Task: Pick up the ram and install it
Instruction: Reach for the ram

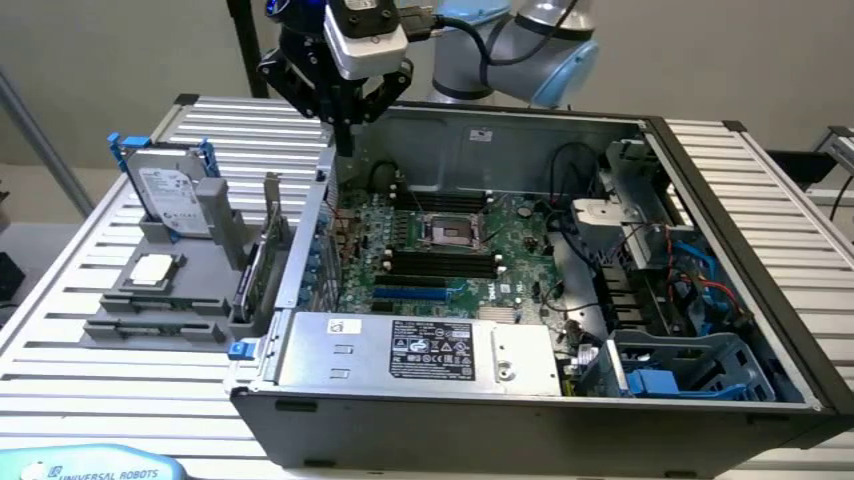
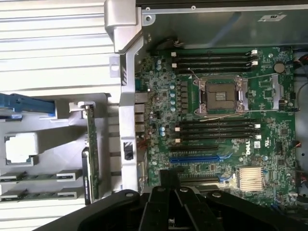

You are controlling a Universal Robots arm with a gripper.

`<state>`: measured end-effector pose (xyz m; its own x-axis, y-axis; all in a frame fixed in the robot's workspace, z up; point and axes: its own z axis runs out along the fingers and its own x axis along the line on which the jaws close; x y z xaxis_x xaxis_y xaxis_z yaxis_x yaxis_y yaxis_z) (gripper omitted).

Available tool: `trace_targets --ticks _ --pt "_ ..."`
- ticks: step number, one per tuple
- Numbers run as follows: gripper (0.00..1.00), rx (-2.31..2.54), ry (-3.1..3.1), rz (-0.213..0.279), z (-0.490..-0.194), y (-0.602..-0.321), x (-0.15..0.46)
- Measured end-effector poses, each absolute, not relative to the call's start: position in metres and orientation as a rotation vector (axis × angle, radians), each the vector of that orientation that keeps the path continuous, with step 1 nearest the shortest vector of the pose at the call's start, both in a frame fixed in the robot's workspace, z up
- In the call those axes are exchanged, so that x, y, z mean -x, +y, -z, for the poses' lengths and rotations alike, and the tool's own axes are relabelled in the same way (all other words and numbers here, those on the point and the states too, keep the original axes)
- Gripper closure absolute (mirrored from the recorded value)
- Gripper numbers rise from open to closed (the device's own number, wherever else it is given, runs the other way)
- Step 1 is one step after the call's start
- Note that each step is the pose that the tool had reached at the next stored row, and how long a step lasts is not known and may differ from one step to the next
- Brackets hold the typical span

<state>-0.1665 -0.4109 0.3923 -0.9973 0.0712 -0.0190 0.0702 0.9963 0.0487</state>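
Observation:
Two ram sticks (image 2: 38,177) lie flat, thin and green, in slots of the grey parts holder (image 1: 127,335), outside the computer case. My gripper (image 1: 344,138) hangs high over the case's back corner on the exterior view's left, far from the sticks. Its fingers are shut with nothing between them. In the wrist view the gripper (image 2: 169,179) shows over the green motherboard (image 2: 226,159). The board's black memory slots (image 2: 214,130) run beside the CPU socket (image 2: 219,96), and a second row of slots (image 2: 211,58) lies on the socket's other side.
The holder also carries an upright hard drive in a blue frame (image 1: 171,190), a CPU (image 1: 151,268) and an upright green expansion card (image 1: 267,255). The open case (image 1: 727,200) holds a power supply (image 1: 427,350), cables and a blue drive bay (image 1: 687,370).

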Motion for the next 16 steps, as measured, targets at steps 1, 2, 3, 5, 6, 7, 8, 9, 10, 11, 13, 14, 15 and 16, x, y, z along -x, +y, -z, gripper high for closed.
trace_targets --ticks 1,2,3,5,6,7,8,9,10,11,13,14,15,16 --pt "0.89 -0.11 3.118 -0.075 -0.392 -0.412 0.171" --pt "0.89 -0.11 3.118 -0.075 -0.392 -0.413 0.176" --pt "0.89 -0.11 3.118 -0.075 -0.392 -0.414 0.18" --pt "0.89 -0.11 3.118 -0.075 -0.392 -0.417 0.189" --pt "0.89 -0.11 3.118 -0.075 -0.392 -0.418 0.194" --pt "0.89 -0.11 3.118 -0.075 -0.392 -0.419 0.199" --pt "0.89 -0.11 3.118 -0.075 -0.392 -0.42 0.203" --pt "0.89 -0.111 3.118 -0.075 -0.392 -0.421 0.207" --pt "0.89 -0.11 3.118 -0.075 -0.392 -0.422 0.212" --pt "0.89 -0.11 3.119 -0.075 -0.392 -0.423 0.216" --pt "0.89 -0.11 3.119 -0.075 -0.391 -0.426 0.225" --pt "0.89 -0.111 3.119 -0.075 -0.391 -0.427 0.229" --pt "0.89 -0.11 3.119 -0.075 -0.391 -0.428 0.233" --pt "0.89 -0.111 3.12 -0.075 -0.391 -0.429 0.237"
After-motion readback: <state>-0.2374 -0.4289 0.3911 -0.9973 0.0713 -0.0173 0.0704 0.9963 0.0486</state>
